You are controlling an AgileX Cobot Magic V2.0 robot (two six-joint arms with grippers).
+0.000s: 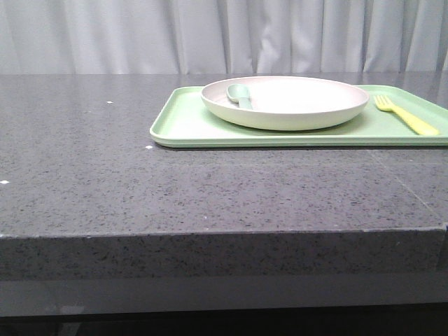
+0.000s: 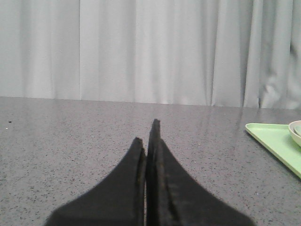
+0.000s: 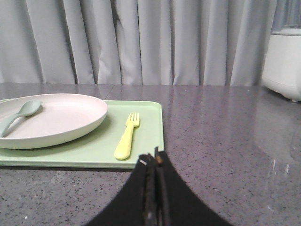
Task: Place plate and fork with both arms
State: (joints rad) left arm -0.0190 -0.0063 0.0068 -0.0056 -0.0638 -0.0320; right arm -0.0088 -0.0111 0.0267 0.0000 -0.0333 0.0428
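Note:
The off-white plate (image 1: 287, 102) lies on a light-green tray (image 1: 182, 122) at the back right of the table, with a pale green spoon (image 1: 240, 94) in it. The yellow fork (image 1: 406, 115) lies on the tray right of the plate. In the right wrist view the plate (image 3: 51, 120) and fork (image 3: 127, 136) lie just beyond my right gripper (image 3: 153, 157), which is shut and empty near the tray's front corner. My left gripper (image 2: 148, 132) is shut and empty over bare table, the tray's corner (image 2: 273, 141) far to its side. Neither gripper shows in the front view.
The grey speckled table (image 1: 140, 182) has its front edge near the camera. A white appliance (image 3: 284, 61) stands at the back, off to the side of the tray. Grey curtains hang behind.

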